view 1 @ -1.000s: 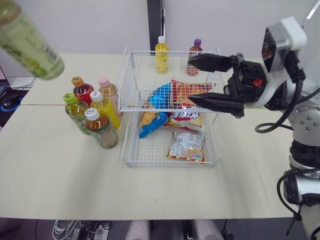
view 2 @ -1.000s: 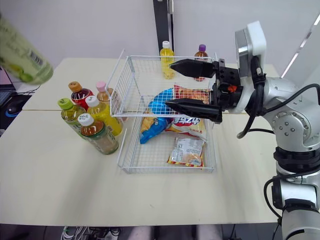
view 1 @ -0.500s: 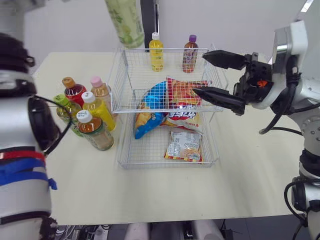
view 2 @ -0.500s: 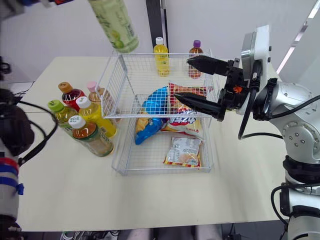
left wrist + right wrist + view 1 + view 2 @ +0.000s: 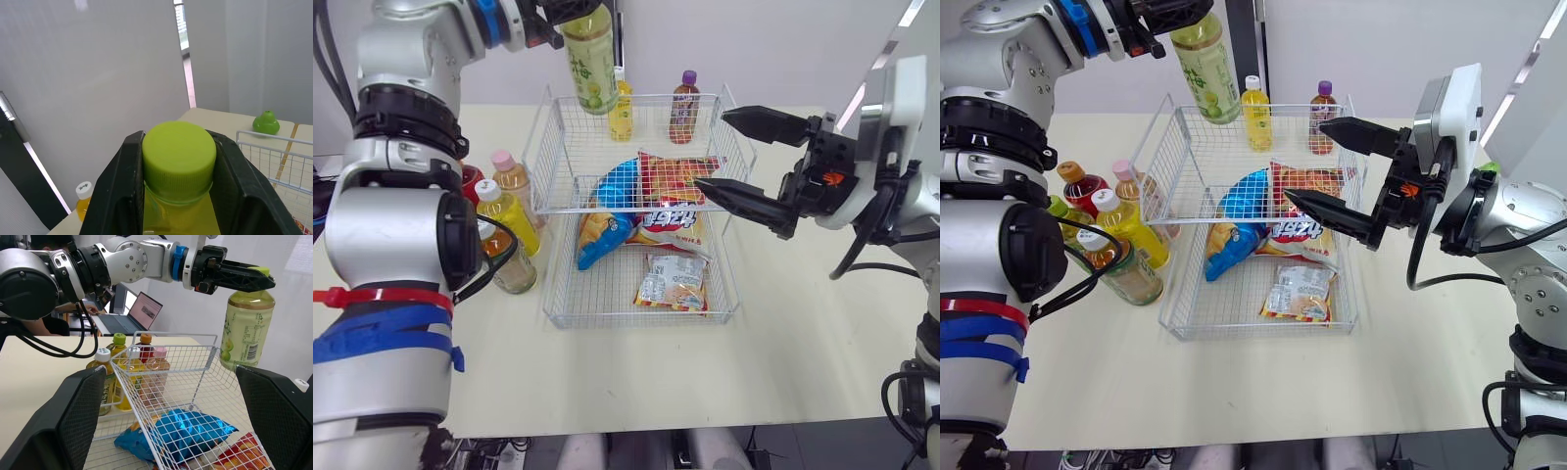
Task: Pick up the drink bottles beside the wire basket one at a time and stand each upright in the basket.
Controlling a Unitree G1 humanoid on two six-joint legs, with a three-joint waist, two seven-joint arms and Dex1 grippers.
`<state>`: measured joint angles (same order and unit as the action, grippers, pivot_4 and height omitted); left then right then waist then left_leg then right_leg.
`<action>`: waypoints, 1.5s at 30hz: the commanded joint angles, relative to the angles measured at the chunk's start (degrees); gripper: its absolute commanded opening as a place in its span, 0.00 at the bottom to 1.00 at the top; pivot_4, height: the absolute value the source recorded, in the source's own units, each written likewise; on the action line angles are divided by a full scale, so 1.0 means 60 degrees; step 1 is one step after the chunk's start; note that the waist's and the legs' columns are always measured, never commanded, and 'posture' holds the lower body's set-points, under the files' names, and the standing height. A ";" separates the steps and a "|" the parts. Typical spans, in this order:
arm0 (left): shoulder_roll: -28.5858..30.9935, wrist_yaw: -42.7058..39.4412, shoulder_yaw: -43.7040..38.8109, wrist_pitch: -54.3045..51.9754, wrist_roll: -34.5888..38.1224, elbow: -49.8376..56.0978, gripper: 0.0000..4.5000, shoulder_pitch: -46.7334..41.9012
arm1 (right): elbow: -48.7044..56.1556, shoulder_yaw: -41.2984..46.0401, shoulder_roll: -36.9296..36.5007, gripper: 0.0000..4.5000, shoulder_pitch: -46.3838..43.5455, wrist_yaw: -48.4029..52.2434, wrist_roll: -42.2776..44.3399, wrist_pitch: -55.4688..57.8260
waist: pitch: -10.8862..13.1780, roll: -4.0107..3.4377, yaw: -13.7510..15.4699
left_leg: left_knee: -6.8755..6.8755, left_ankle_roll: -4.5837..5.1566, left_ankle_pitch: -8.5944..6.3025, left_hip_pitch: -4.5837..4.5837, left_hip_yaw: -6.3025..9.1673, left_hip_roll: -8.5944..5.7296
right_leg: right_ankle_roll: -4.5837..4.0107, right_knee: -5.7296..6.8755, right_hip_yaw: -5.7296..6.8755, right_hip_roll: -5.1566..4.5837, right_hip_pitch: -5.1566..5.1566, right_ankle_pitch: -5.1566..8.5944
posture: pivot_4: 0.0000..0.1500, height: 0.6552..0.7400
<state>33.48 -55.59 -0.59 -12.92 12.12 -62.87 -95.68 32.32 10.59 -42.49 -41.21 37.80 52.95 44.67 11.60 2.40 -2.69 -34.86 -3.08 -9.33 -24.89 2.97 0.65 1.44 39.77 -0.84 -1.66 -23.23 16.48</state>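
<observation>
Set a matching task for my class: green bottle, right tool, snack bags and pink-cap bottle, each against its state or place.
Things:
1. green bottle
2. right tool
3. snack bags
4. pink-cap bottle

States:
a. open
b. lying in the basket
c. gripped by the left tool
d. standing on the table

Pairs: 1-c, 2-a, 3-b, 4-d

Our left arm (image 5: 999, 255) is built of rounded silver-grey shells with black joints, a blue ring (image 5: 1077, 24) near its wrist and red and blue tape bands (image 5: 974, 313) lower down. Our silver right arm (image 5: 1513, 211) carries looping black cables (image 5: 1420, 264) and a white wrist housing (image 5: 1449, 98), and the black right gripper (image 5: 1304, 160) bears a small red mark (image 5: 1400, 189).
</observation>
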 commanded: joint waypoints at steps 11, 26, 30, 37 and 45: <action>-0.0069 -0.0273 -0.0490 -0.0088 -0.0310 0.0005 0.30 -0.0380 | 0.0323 0.0475 -0.0403 1.00 0.0017 -0.0200 0.0474 -0.0097 | 0.0000 0.0001 0.0027 | -0.0013 0.0001 0.0001 0.0006 0.0004 -0.0001 | -0.0010 0.0021 0.0001 0.0001 0.0004 -0.0006 | 1.00 1.00; -0.1136 -0.0752 -0.1062 -0.1728 0.0391 0.1001 0.30 -0.0713 | -0.0068 0.0459 -0.0595 1.00 -0.0008 0.0086 0.0162 -0.0281 | 0.0002 0.0003 0.0070 | -0.0010 0.0001 0.0000 -0.0005 0.0007 -0.0005 | -0.0016 0.0016 0.0003 0.0000 -0.0001 -0.0010 | 1.00 1.00; -0.1946 -0.0537 -0.1172 -0.1606 0.0570 0.0988 0.30 -0.0721 | -0.0152 0.0538 -0.0680 1.00 -0.0079 0.0015 0.0073 -0.0345 | 0.0001 0.0002 0.0138 | -0.0012 0.0001 0.0000 -0.0006 0.0006 -0.0007 | -0.0020 0.0015 0.0002 -0.0001 -0.0002 -0.0012 | 1.00 1.00; -0.3205 -0.0267 -0.0945 -0.0688 0.0230 0.0309 0.30 -0.0655 | 0.0103 0.0788 -0.0789 1.00 0.0177 -0.0236 0.0033 -0.0265 | 0.0001 0.0002 0.0105 | -0.0011 0.0001 0.0000 -0.0003 0.0003 -0.0007 | -0.0022 0.0018 -0.0002 0.0002 -0.0003 -0.0013 | 1.00 1.00; -0.3669 0.0094 -0.0427 0.0340 -0.0644 -0.0637 0.30 -0.0709 | 0.0535 0.1155 -0.0920 1.00 0.0623 -0.0659 0.0212 -0.0168 | 0.0003 -0.0002 0.0123 | -0.0011 0.0001 0.0000 -0.0004 0.0001 -0.0010 | -0.0022 0.0019 -0.0005 0.0002 -0.0004 -0.0013 | 1.00 1.00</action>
<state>11.44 -55.60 -3.10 -12.93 8.84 -67.00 -97.90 33.86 14.88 -47.06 -37.31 34.73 53.34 44.24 11.62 2.39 -1.95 -34.93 -3.07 -9.33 -24.91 2.95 0.58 1.31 39.89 -0.90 -1.65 -23.25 16.41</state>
